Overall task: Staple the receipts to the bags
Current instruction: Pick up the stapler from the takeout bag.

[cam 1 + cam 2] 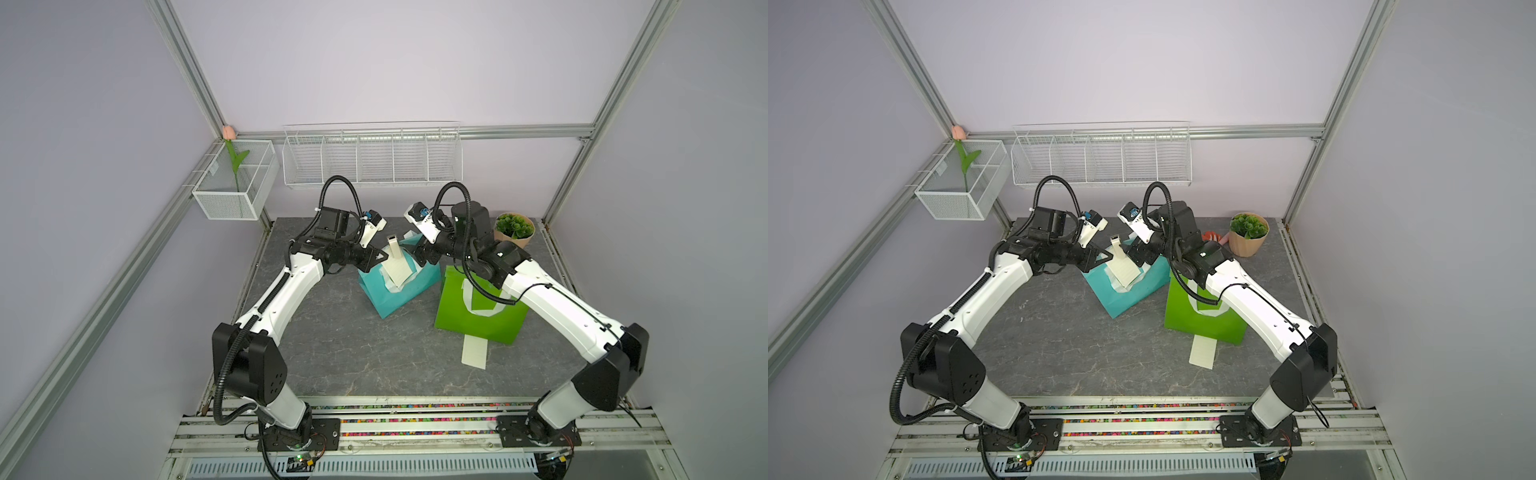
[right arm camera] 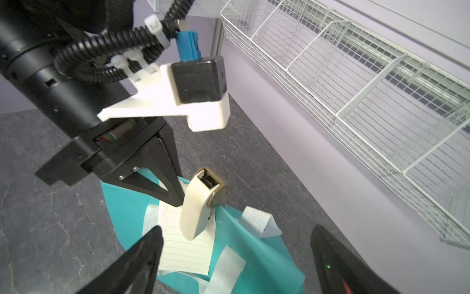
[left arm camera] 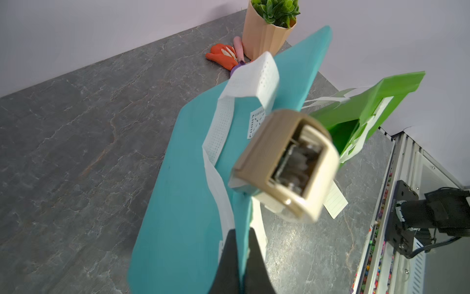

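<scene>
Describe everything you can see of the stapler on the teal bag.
The stapler is cream plastic with a tan rounded end and an opening showing metal parts. It stands tilted astride the teal bag's top edge, over the lined receipt. Left fingers pinch the bag beside it; right fingers stand open, clear of it.

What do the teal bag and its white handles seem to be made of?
The teal bag looks like matte non-woven fabric, possibly stiff paper: smooth, no gloss, bending softly. Its white handles look like fabric strap, dimpled with rows of dots.
</scene>
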You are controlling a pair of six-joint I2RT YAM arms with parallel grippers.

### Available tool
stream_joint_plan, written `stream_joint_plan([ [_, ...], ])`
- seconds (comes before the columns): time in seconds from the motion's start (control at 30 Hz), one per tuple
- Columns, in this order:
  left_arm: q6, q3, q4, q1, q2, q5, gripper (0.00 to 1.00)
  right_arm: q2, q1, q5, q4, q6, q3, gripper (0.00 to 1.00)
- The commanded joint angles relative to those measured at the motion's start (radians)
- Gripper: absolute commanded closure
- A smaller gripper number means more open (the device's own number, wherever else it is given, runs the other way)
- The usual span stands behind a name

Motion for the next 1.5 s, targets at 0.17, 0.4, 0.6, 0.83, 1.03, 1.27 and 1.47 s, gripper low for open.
stream_joint_plan([
  [0.17,-0.126,-0.012,0.038,0.003,0.005,0.021,1.0,0.002,0.09,0.218,0.139,0.3,-0.147,0.15],
  [0.4,-0.125,-0.016,0.005,-0.007,-0.006,-0.002,1.0,0.044,0.107,0.261,0.28,0.353,-0.154,0.27],
  [0.6,-0.124,-0.014,-0.006,-0.007,-0.009,-0.012,1.0,0.141,0.112,0.213,0.188,0.344,-0.027,0.29],
  [0.83,-0.114,0.019,-0.033,-0.007,-0.002,-0.015,1.0,0.168,0.118,0.239,0.176,0.355,-0.03,0.34],
  [1.03,-0.105,0.028,-0.049,-0.007,-0.001,-0.017,1.0,0.204,0.12,0.249,0.134,0.358,0.003,0.58],
  [1.27,-0.077,0.075,-0.147,-0.007,0.026,-0.155,1.0,0.156,0.127,0.258,0.219,0.318,0.033,0.78],
  [1.47,-0.077,0.119,-0.195,0.015,0.055,-0.218,1.0,0.042,0.13,0.376,0.315,0.256,0.042,0.85],
])
